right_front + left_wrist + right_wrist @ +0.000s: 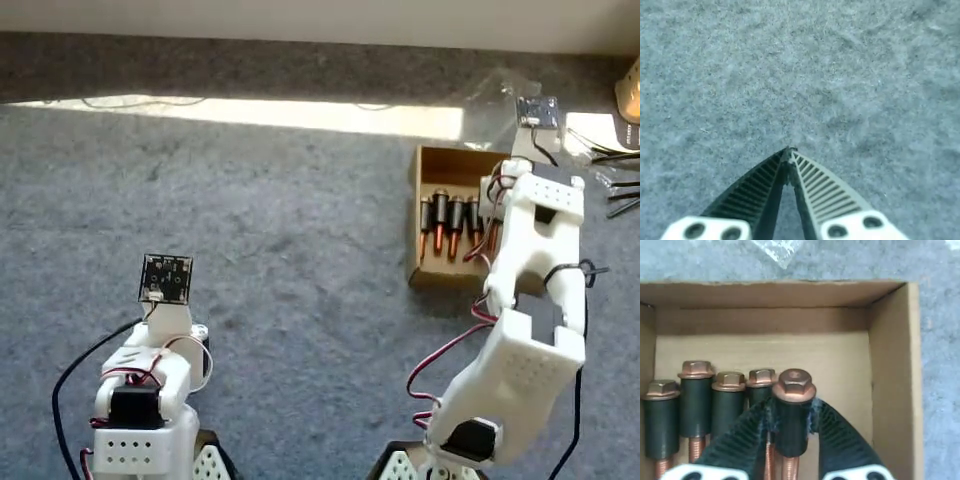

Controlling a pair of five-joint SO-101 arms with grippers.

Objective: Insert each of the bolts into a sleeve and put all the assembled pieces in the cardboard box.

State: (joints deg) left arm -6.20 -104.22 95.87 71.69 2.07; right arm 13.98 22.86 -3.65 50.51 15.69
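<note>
Placing the fifth assembled piece looks like the step you are in. Your right gripper [792, 412] is clenched on the dark sleeve [790, 427] of a bolt [794, 385] and holds it inside the cardboard box [912, 365]. It sits between the box's side wall and the row of four assembled pieces [727, 410] already lying on the box floor. Whether the held piece touches that floor, you cannot tell from these views.

I would judge the task nearly finished. The next move calls for lowering the piece until it rests flat beside its neighbour, then releasing it without nudging the row. The fingers need room to spread, and the nearest piece lies just beside one of them, so lift out carefully.

The bolts are copper-coloured metal with flanged hex heads and threaded shanks poking out of the sleeves. The sleeves are smooth, matte, dark cylinders, likely to roll if bumped. The box is plain brown card with thin upright walls. The ribbed fingers should hold the sleeve well.

Your left gripper [789, 152] is closed on nothing, with its tips together. It sits well apart from the box, over the fuzzy grey carpet [800, 75].
</note>
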